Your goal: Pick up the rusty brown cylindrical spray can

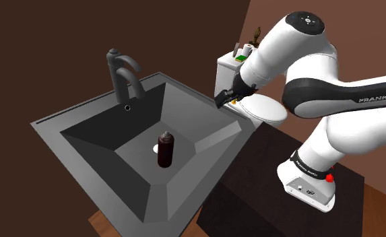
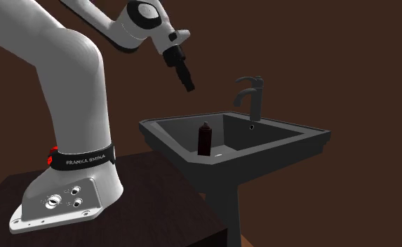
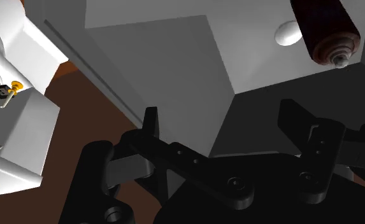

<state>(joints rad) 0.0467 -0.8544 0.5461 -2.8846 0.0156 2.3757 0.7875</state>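
Can (image 1: pixel 165 149) in sink (image 1: pixel 90 145); arm (image 1: pixel 349 74) lettered, seemingly, "FRANKA"

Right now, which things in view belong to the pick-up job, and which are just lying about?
Job:
- dark brown spray can, upright in the basin
- gripper, open, raised, apart from the can
- sink, holding the can

Lying about:
- faucet
- white toilet beside the sink
- small items on its tank

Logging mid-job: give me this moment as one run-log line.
phase: approach | can: upright in sink, untouched | fingers: open, empty, above sink, apart from can | next: likely descend to can
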